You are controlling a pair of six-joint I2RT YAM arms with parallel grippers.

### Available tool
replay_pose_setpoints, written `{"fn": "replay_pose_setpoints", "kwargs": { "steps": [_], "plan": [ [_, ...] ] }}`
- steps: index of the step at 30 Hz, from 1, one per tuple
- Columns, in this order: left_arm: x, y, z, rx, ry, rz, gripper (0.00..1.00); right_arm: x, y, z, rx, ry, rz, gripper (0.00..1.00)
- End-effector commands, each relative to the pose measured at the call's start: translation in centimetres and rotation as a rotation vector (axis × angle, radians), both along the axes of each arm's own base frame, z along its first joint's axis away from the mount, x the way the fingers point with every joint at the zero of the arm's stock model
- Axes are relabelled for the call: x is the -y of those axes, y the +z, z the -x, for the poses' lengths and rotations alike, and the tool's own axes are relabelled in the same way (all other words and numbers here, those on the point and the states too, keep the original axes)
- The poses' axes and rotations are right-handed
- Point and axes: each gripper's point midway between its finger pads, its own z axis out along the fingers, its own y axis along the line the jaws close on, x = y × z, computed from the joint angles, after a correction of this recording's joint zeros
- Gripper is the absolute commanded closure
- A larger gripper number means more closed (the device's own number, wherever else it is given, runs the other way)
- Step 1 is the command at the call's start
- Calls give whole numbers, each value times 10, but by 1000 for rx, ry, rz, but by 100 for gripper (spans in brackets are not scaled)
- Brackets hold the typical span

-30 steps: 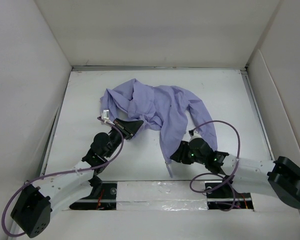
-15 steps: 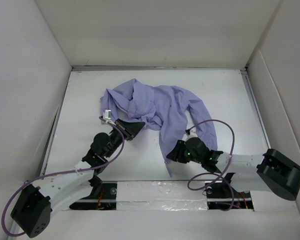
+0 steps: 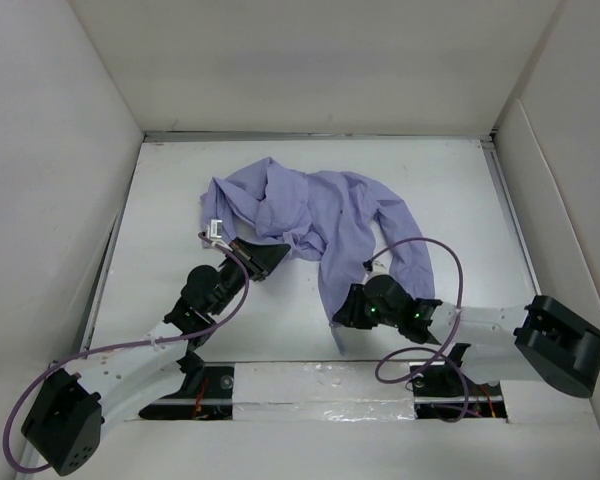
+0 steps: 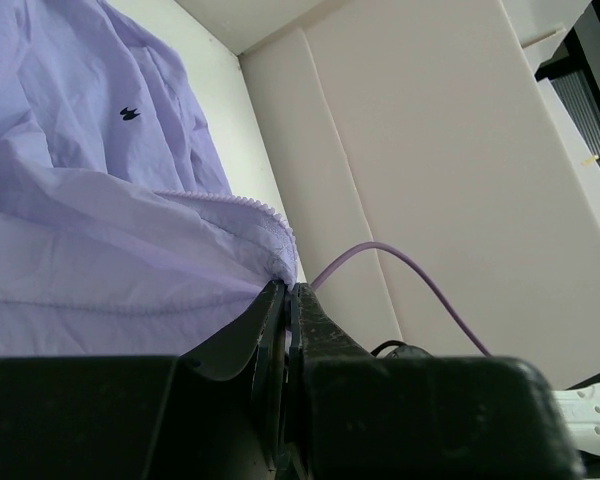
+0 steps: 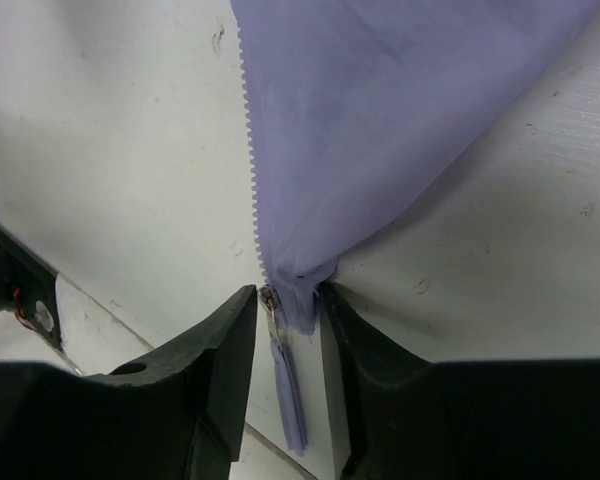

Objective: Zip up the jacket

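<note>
The lavender jacket point(image 3: 320, 215) lies crumpled at the middle of the white table, with one long strip trailing toward the near edge. My left gripper point(image 3: 268, 252) is shut on a zipper edge of the jacket point(image 4: 100, 200); in the left wrist view the fingertips point(image 4: 288, 290) pinch the cloth tight. My right gripper point(image 3: 342, 312) is at the strip's lower end. In the right wrist view it point(image 5: 285, 295) is open, its jaws on either side of the metal zipper slider point(image 5: 269, 300) and the hem of the jacket point(image 5: 380, 120). Zipper teeth point(image 5: 248, 150) run up the left edge.
White walls enclose the table on the left, back and right. A taped seam point(image 3: 320, 380) runs along the near edge between the arm bases. A purple cable point(image 3: 450, 270) loops over the right arm, close to the jacket sleeve.
My right gripper has moved left and a little forward, up to the lower end of the jacket strip. The left arm and the jacket have not moved.
</note>
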Motion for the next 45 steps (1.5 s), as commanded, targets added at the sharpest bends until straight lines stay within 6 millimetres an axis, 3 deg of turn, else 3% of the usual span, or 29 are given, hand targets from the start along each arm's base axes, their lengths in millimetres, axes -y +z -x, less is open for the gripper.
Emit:
{"fn": "replay_pose_setpoints", "kwargs": {
  "steps": [1, 4, 14, 18, 22, 24, 28, 29, 32, 34, 36, 40, 41, 45],
  "plan": [
    [0, 14, 2, 56, -5, 19, 100, 9, -14, 4, -16, 12, 91, 65],
    [0, 15, 1, 60, -5, 14, 100, 8, -16, 2, -19, 16, 114, 68],
    [0, 17, -1, 63, 4, 8, 100, 6, -9, -2, -2, 3, 93, 100],
    [0, 18, 0, 66, 2, 11, 100, -3, 2, -2, 26, 36, 43, 100],
    [3, 21, 0, 71, -12, 20, 100, -32, 63, -17, 204, 65, -195, 100],
    [5, 28, -1, 84, -19, 21, 100, -48, 123, -31, 342, 69, -327, 100],
    [5, 41, 0, 109, -25, 10, 100, -56, 201, -48, 575, 67, -461, 100],
    [4, 45, 2, 115, -22, 11, 100, -57, 228, -49, 647, 58, -542, 100],
    [-1, 47, 4, 125, -10, 7, 100, -66, 239, -58, 676, 54, -546, 100],
    [-2, 44, 6, 118, -12, 5, 100, -82, 215, -65, 626, 127, -495, 100],
    [-2, 40, 8, 109, -18, 9, 100, -82, 229, -64, 689, 133, -584, 100],
    [-3, 33, 10, 94, -22, 14, 100, -83, 232, -69, 685, 108, -586, 100],
    [-3, 32, 11, 94, -24, 16, 100, -82, 242, -68, 713, 105, -617, 100],
    [-5, 32, 12, 99, -19, 22, 100, -68, 249, -66, 729, 52, -651, 100]
  ]
}}
